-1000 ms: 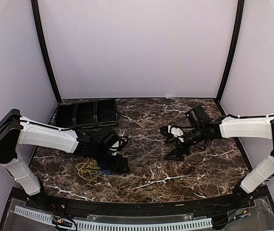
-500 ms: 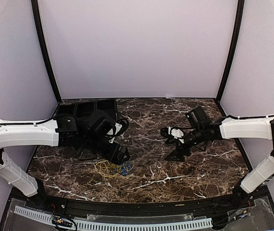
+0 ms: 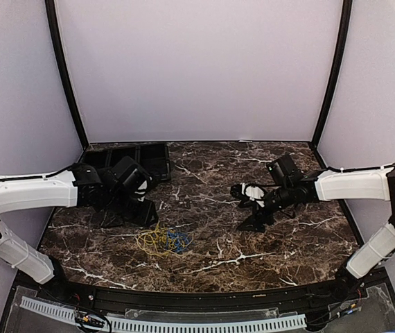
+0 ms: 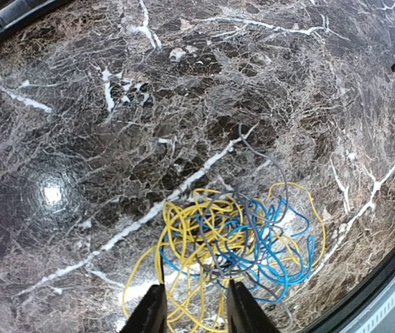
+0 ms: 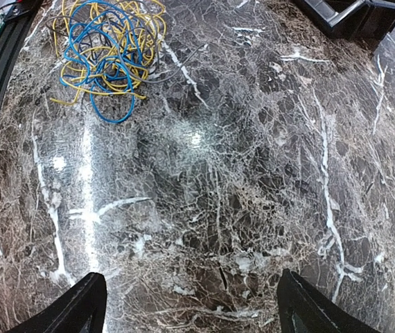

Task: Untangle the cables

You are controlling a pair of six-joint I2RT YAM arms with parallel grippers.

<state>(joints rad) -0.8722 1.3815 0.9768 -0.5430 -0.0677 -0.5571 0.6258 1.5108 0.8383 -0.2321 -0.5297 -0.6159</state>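
The yellow cable (image 4: 173, 239) and the blue cable (image 4: 281, 260) lie knotted together in one loose heap on the marble surface (image 3: 287, 236), near its front edge and left of the middle. In the left wrist view the yellow loops spread to the left of the heap and the blue ones to the right, with strands crossing where they meet. A thin grey cord (image 4: 256, 148) threads through the heap and trails out of its far side. The left fingers (image 4: 152, 312) hang at the near edge of the heap, a narrow gap between them. Yellow loops show through that gap, and nothing is clamped. The right fingers (image 5: 86, 305) are spread wide over bare surface, well apart from the heap and empty. A black tray (image 3: 125, 163) sits in the far left corner.
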